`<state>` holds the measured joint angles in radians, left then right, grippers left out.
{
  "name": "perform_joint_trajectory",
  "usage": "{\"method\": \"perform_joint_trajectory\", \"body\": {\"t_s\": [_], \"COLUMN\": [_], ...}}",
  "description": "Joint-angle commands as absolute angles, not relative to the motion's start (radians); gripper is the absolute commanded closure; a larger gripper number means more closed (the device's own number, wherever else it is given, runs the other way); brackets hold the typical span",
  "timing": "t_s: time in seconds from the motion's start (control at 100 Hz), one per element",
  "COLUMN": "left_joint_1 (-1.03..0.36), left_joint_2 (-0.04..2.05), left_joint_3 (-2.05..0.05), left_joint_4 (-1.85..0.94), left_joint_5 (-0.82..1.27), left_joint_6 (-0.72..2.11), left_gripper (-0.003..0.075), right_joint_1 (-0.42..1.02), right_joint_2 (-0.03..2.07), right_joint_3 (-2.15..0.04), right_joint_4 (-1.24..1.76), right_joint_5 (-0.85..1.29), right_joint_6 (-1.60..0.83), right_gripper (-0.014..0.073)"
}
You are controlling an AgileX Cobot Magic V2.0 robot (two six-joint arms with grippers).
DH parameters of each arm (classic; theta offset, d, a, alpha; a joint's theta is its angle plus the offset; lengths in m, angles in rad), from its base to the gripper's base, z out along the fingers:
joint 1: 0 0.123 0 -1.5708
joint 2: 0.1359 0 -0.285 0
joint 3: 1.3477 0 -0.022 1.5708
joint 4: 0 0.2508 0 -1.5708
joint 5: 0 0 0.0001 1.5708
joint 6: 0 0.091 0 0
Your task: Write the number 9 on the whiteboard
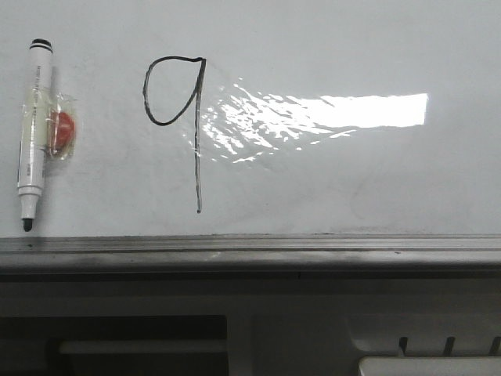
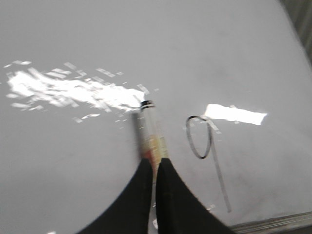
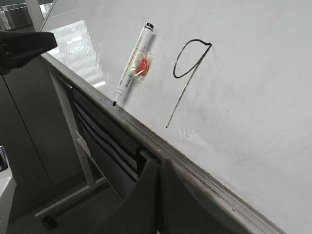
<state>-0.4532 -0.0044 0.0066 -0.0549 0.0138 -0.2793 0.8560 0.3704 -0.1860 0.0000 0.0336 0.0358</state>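
Observation:
The number 9 (image 1: 197, 157) is drawn in thin black line on the whiteboard (image 1: 352, 180), a loop with a long straight tail. It also shows in the left wrist view (image 2: 220, 178) and the right wrist view (image 3: 187, 90). A white marker pen (image 1: 35, 133) with a red piece under clear tape lies flat on the board left of the 9, tip toward the grey frame edge (image 1: 250, 244). No gripper shows in the front view. My left gripper (image 2: 155, 161) hovers over the board, jaws nearly together, the pen (image 2: 150, 131) just beyond its tips. My right gripper (image 3: 160, 163) is shut and empty below the frame edge.
A wrinkled glare patch (image 1: 313, 117) lies right of the 9. Pale furniture with dark slots (image 1: 438, 345) sits below the board. The right wrist view shows the board's stand leg and wheel (image 3: 46, 222), a dark arm part (image 3: 24, 46) and a metal container (image 3: 12, 14).

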Motion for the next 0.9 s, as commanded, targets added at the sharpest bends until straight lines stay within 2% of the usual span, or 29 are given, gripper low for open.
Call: {"method": "perform_joint_trajectory", "body": {"t_s": [0.0, 0.11, 0.24, 0.38, 0.89], "left_joint_1": [-0.361, -0.232, -0.148, -0.125, -0.083], "left_joint_2": [-0.032, -0.032, -0.032, -0.032, -0.032], "left_joint_3": [0.046, 0.046, 0.046, 0.046, 0.046], "left_joint_4": [-0.072, -0.072, -0.072, -0.134, -0.132], "left_joint_5": [0.036, 0.09, 0.153, 0.293, 0.291], "left_joint_6": [-0.279, -0.266, -0.069, 0.058, 0.054], "left_gripper": [0.0741, 0.0741, 0.0741, 0.0741, 0.074], "right_joint_1": [0.857, 0.857, 0.857, 0.857, 0.857], "right_joint_2": [0.375, 0.375, 0.375, 0.375, 0.375], "right_joint_3": [-0.214, -0.214, -0.214, -0.214, -0.214], "right_joint_4": [-0.009, -0.009, -0.009, -0.009, -0.009], "right_joint_5": [-0.04, -0.038, -0.038, -0.038, -0.038], "right_joint_6": [0.026, 0.026, 0.026, 0.026, 0.026], "right_gripper": [0.0663, 0.0663, 0.0663, 0.0663, 0.0663]}}
